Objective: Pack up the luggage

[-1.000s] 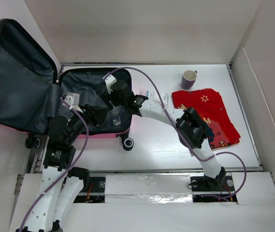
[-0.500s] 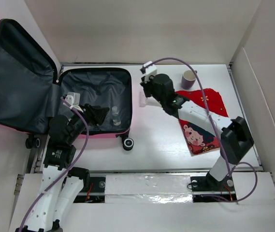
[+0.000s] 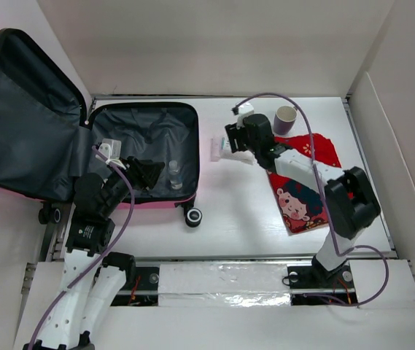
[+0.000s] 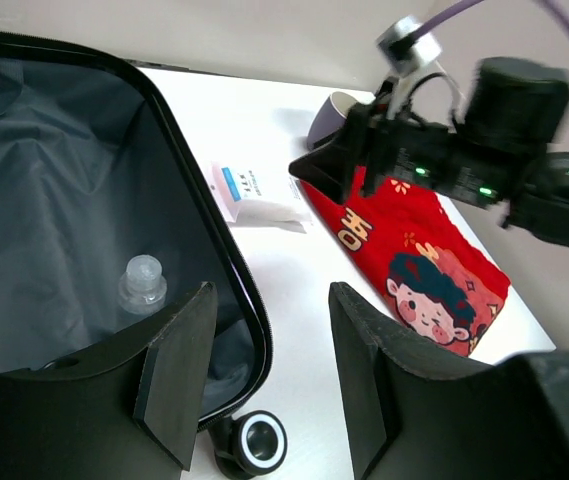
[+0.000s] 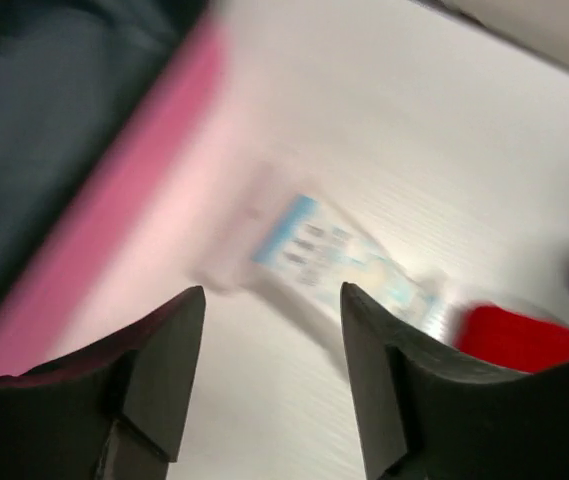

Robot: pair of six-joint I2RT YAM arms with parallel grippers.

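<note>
With the open luggage (image 3: 138,131) lying at the table's (image 3: 251,215) nine o'clock, the right gripper (image 5: 272,330), jaws parted and empty, is hovering over a white packet (image 5: 334,260) just beside its three o'clock rim; straddling the packet squarely before closing is looking wisest. The left gripper (image 4: 269,335) is idling, released and empty.

Left gripper (image 4: 272,305) high and near, right gripper (image 5: 272,300) far forward, each with jaws apart, nothing between
</note>
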